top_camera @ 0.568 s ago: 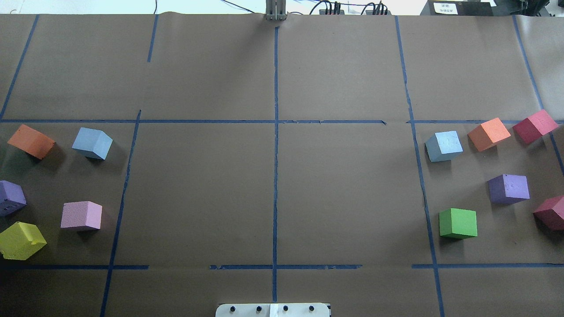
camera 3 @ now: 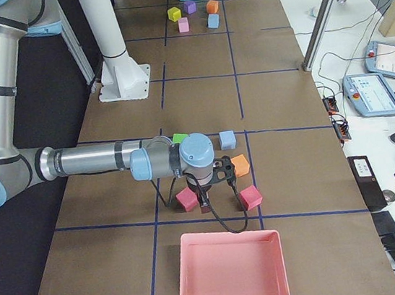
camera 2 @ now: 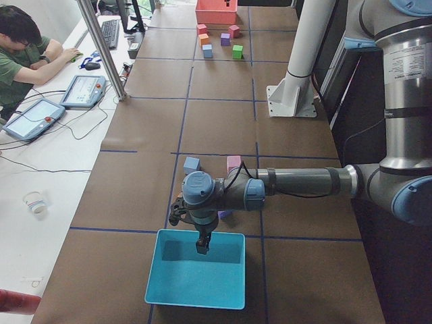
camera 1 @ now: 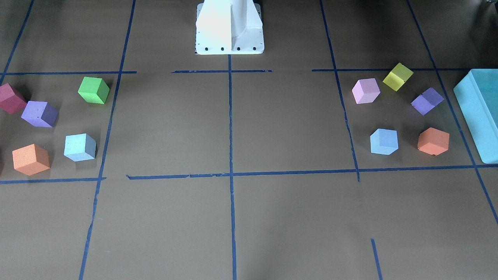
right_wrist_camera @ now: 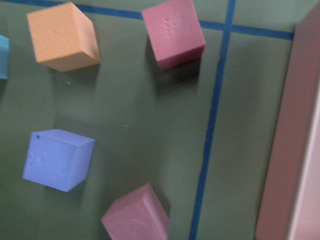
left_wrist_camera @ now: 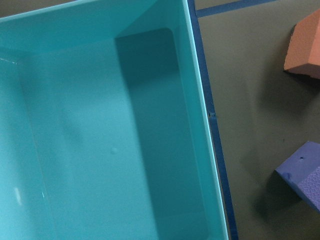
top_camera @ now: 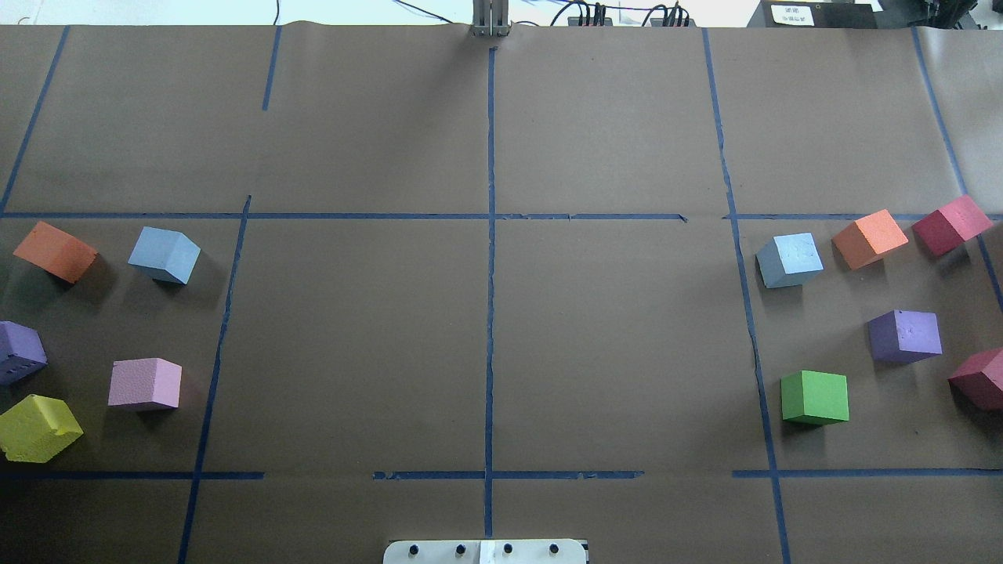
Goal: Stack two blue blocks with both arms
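No change on the table, and both blue blocks are untouched

Against the overhead view a moment back, nothing has shifted. From table centre the periwinkle block (top_camera: 164, 254) sits out at 9 o'clock and the pale cyan block (top_camera: 790, 260) at 3 o'clock, well apart, each flat on the paper among other cubes. My left gripper (camera 2: 202, 250) hangs over the teal box (camera 2: 223, 283); my right gripper (camera 3: 204, 206) hovers near the pink tray (camera 3: 229, 278). Neither wrist camera shows my fingers, and the side views are too coarse, so I cannot tell how far open either pair is, but both hold nothing. My read is that stacking hasn't begun — each arm has yet to reach its block
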`<state>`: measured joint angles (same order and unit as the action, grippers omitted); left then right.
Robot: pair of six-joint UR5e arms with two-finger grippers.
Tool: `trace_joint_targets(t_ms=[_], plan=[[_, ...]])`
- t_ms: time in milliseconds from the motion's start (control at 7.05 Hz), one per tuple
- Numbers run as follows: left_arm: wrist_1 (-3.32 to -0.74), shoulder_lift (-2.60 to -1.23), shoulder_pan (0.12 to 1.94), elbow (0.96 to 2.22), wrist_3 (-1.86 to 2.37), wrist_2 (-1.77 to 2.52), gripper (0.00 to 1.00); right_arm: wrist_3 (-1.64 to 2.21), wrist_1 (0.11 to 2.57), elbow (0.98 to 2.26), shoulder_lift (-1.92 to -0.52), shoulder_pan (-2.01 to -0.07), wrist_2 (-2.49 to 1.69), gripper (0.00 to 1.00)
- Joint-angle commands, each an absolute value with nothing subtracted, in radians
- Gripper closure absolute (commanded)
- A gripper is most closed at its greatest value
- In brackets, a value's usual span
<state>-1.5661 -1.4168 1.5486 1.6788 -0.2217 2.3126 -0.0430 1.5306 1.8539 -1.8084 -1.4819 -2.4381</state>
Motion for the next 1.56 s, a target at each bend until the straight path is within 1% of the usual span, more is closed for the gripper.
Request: trace_joint_targets(t_ms=[0,284,568,710,994,1135,1419], plan=[[-1.568,-1.417,1.548,1.678,-0.221,2.315,0.0,0.205,1.429,1.856,-1.699,-1.331,-2.45,0.0],[-1.568,-1.417,1.548,1.678,-0.222,2.315,0.0,0.47,1.378,1.85,-1.552,-1.153,-2.313,0.0],[-1.568,-1.417,1.548,1.68,-0.222,2.315,0.0,0.624,1.373,1.833,-1.459,-1.028,-2.215,0.0],[-1.568,-1.417,1.548,1.678,-0.222,2.315,0.0,0.647,1.359,1.827,-1.457,-0.981,-2.159,0.0],[-1.568,-1.417,1.548,1.678,-0.221,2.315,0.0,0.655,1.191,1.668,-1.427,-0.957,-2.152,0.0],[-1.568,-1.417,1.548,1.678,-0.221,2.315,0.0,0.685,1.154,1.646,-1.425,-0.953,-2.152,0.0],[-1.568,-1.417,1.548,1.68,-0.221,2.315,0.0,0.712,1.152,1.652,-1.427,-0.945,-2.154,0.0]])
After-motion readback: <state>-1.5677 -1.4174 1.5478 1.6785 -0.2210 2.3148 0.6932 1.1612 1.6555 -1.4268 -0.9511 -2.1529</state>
